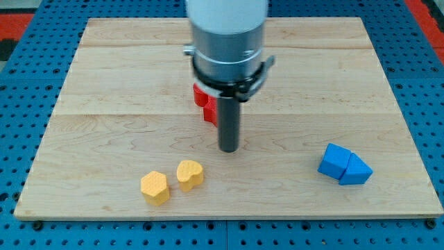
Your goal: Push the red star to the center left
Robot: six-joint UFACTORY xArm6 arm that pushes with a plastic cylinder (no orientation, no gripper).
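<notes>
Blocks from the view's left: you had a yellow hexagonal block [155, 187] and a yellow heart-shaped block [190, 174] near the bottom edge of the pale wooden board [104, 83]. Red star block [205, 102] sat mid-board, half hidden by your arm, with my tip [228, 148] just below-right of it; whether they touched couldn't be told. No claw, just the rod. Blue cube [334, 161] and blue triangular block [356, 171] touched each other at the lower right.

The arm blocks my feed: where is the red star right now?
The red star sits near the board's middle, mostly hidden behind the rod, just up and to the view's left of my tip.
</notes>
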